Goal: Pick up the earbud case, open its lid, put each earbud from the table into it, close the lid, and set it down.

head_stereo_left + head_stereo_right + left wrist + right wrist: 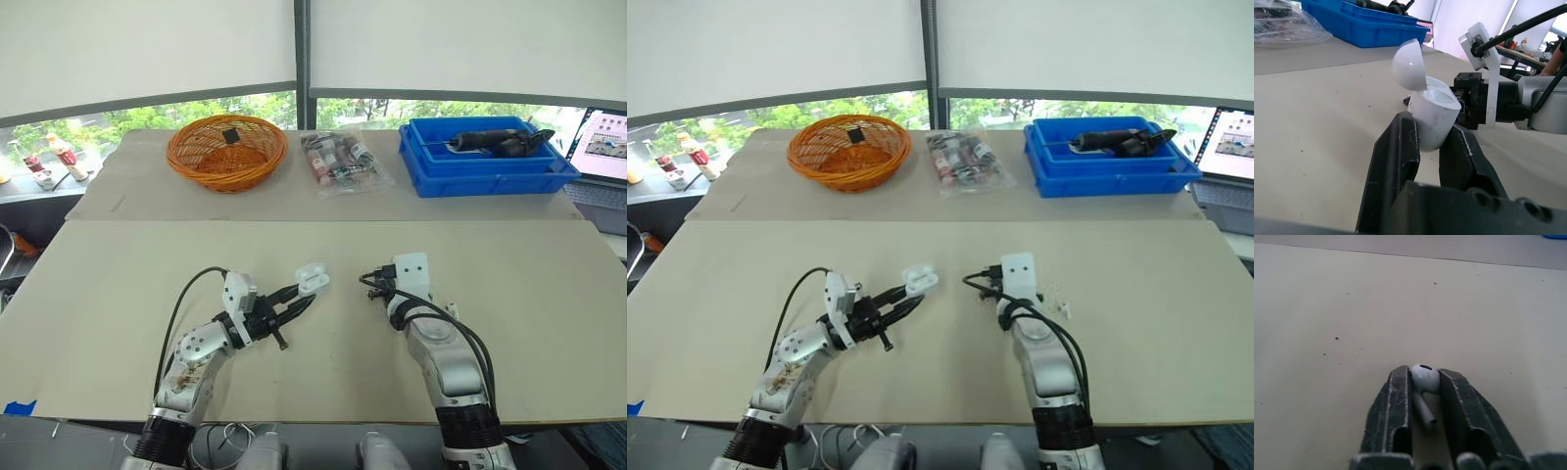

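My left gripper (297,296) is shut on the white earbud case (312,280) and holds it just above the table near the middle. In the left wrist view the case (1432,119) sits between the black fingers (1396,147) with its domed lid (1408,58) swung open. My right gripper (373,284) hovers a short way right of the case, shut on a white earbud (1424,378) whose stem points back between the fingers. A small white piece (453,308), apparently a second earbud, lies on the table right of my right arm.
At the back of the table (118,284) stand an orange wicker basket (226,150), a clear bag of small items (340,160) and a blue bin (485,162) holding a dark tool. A laptop (604,145) sits at the far right.
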Robot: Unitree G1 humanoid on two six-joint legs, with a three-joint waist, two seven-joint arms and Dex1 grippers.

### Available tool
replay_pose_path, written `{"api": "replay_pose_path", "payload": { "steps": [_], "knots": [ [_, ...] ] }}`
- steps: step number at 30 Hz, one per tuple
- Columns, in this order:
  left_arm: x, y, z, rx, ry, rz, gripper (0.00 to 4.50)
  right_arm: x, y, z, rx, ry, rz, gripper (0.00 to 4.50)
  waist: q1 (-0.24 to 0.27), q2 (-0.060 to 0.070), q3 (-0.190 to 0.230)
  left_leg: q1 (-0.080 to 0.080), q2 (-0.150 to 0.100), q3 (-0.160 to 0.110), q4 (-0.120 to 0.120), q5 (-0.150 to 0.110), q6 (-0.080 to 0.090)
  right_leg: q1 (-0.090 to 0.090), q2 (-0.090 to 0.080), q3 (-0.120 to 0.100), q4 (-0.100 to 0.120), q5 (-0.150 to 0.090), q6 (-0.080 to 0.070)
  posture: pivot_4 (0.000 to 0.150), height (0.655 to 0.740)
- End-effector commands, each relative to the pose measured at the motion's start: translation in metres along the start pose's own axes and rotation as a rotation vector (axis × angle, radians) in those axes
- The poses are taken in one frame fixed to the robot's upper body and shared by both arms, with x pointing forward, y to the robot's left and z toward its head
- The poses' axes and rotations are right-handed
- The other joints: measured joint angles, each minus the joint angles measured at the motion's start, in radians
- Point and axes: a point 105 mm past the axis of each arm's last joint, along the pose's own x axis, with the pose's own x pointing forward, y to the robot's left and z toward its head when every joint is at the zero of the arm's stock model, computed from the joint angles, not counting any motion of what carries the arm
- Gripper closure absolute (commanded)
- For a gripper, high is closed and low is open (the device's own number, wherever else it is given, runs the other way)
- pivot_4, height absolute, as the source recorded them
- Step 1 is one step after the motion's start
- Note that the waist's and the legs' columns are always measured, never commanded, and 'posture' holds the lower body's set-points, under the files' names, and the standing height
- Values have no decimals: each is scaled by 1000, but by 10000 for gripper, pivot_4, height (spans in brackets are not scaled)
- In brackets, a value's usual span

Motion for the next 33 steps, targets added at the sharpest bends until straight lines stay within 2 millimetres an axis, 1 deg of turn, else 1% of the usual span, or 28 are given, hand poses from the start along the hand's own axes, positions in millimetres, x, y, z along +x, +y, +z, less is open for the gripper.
{"api": "replay_pose_path", "payload": {
  "steps": [1,3,5,7,10,11,12,14,15,16,17,19,22,27,31,33],
  "knots": [
    [1,-3,11,39,-36,-3,39360,-2,-1,-5,4,33,19,41713,0,0,0,0,0,0,0,0,0,0,0,0,0,0,0,1500,7400],
    [1,-4,11,38,-34,-1,39360,-5,2,1,-4,14,80,41713,0,0,0,0,0,0,0,0,0,0,0,0,0,0,0,1500,7400],
    [-1,-6,11,35,-32,2,39360,-14,7,14,-65,-32,228,41713,1,0,0,-1,0,0,0,0,0,0,0,0,0,0,0,1500,7400],
    [-3,-9,12,33,-32,3,39360,-25,8,27,-142,-83,362,41713,0,0,0,-1,0,0,0,0,0,0,0,0,-2,0,0,1500,7400],
    [-7,-16,14,30,-31,0,39360,-49,-2,47,-265,-143,583,41713,-1,0,0,-2,0,0,0,0,0,0,0,0,-4,0,0,1500,7400],
    [-8,-18,14,29,-30,0,39360,-60,-6,49,-347,-138,694,41713,-1,0,0,-2,0,1,0,0,0,0,0,0,-5,0,0,1500,7400],
    [-10,-20,14,28,-30,1,39360,-69,-8,49,-404,-128,770,41713,0,0,0,-2,0,1,0,0,0,1,0,0,-5,0,0,1500,7400],
    [-12,-24,16,29,-29,2,39360,-87,-9,50,-448,-131,924,41713,2,-1,1,-1,1,1,0,0,1,2,0,0,-6,0,0,1500,7400],
    [-13,-26,17,30,-30,2,39360,-93,-14,47,-491,-103,964,41713,2,-1,1,-1,1,1,0,-1,1,3,1,-1,-7,0,0,1500,7400],
    [-14,-28,18,32,-30,3,39360,-102,-21,40,-554,-32,1038,41713,2,-1,1,-1,1,1,0,-1,1,3,1,-1,-7,0,0,1500,7400],
    [-14,-28,20,33,-30,6,39360,-109,-31,31,-663,30,1098,41713,4,0,1,-1,1,1,0,-1,1,2,1,0,-7,0,0,1500,7400],
    [-15,-29,22,36,-28,10,39360,-121,-50,15,-814,134,1194,41713,6,0,1,-1,0,2,0,-1,1,3,-1,0,-7,0,0,1500,7400],
    [-17,-31,24,41,-21,9,39360,-135,-74,-5,-929,255,1285,41713,5,-1,1,-1,1,3,1,-1,1,4,0,0,-8,0,0,1500,7400],
    [-18,-29,26,24,-15,22,39360,-147,-86,-16,-956,300,1340,41713,3,-1,1,-1,1,3,0,-1,1,3,0,0,-7,0,0,1500,7400],
    [-16,-29,28,18,-19,29,39360,-149,-93,-29,-970,336,1321,41713,8,-1,1,-1,1,3,0,-1,1,3,-1,0,-8,0,0,1500,7400],
    [-16,-29,28,15,-18,28,39360,-149,-95,-32,-967,351,1304,41713,10,-1,1,-1,1,3,0,-1,1,3,-1,0,-8,0,0,1500,7400]
  ]
}}
